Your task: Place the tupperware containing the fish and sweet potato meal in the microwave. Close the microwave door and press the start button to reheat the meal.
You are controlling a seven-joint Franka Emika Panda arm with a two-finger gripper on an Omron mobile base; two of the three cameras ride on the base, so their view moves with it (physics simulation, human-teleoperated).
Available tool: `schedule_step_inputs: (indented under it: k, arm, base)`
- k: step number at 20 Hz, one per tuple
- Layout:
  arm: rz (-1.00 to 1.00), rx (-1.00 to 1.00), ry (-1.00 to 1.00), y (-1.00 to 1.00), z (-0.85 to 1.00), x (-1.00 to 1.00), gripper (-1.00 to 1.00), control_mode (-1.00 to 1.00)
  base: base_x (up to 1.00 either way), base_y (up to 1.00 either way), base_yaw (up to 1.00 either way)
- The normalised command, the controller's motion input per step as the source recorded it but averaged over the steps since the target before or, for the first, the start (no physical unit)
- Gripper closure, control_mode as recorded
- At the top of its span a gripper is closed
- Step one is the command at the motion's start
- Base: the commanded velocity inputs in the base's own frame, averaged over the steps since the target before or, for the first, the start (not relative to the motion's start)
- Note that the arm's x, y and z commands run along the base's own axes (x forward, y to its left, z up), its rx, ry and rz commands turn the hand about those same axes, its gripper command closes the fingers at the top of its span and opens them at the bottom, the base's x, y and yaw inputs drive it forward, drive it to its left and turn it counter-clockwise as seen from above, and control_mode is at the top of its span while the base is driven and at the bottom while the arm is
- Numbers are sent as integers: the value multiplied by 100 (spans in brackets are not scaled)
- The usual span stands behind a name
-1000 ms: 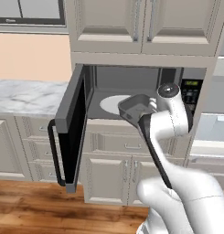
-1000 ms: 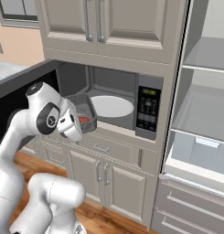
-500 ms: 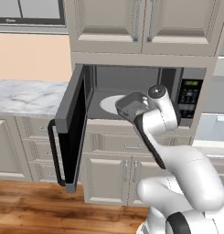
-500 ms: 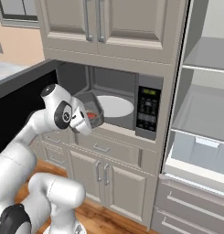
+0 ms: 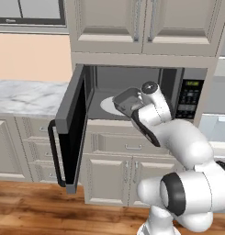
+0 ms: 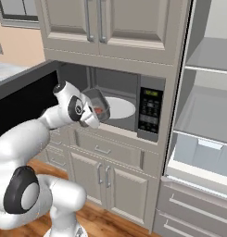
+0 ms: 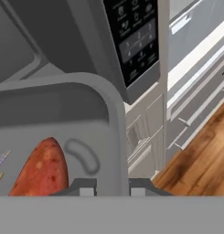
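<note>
Pinching the tupperware [image 7: 63, 114] by its rim, my tool [image 7: 112, 188] is keeping it tilted toward the microwave [image 5: 187, 98] turntable.

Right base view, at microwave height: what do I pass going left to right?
Open microwave door → tupperware held at the gripper → white turntable → dark keypad panel → open shelving on the far right.

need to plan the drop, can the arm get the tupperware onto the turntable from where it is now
Probably yes. The microwave door is swung wide open, the gripper holds the tupperware at the cavity's mouth, and the white turntable behind it looks bare.
</note>
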Motion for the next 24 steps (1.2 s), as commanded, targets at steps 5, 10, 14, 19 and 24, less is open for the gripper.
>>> schedule_step_inputs:
  k: [5,10,14,19,24]
  arm:
    - [0,0,0,-8,-2,57,100,-100]
    - [-1,0,0,-7,-21,42,100,-100]
    - [0,0,0,-2,-22,51,100,-100]
    - [-1,0,0,-2,-18,61,100,-100]
    - [-4,0,0,-1,-21,66,100,-100]
  base:
    - [0,0,0]
    - [0,0,0]
    - [0,0,0]
    - [0,0,0]
    - [0,0,0]
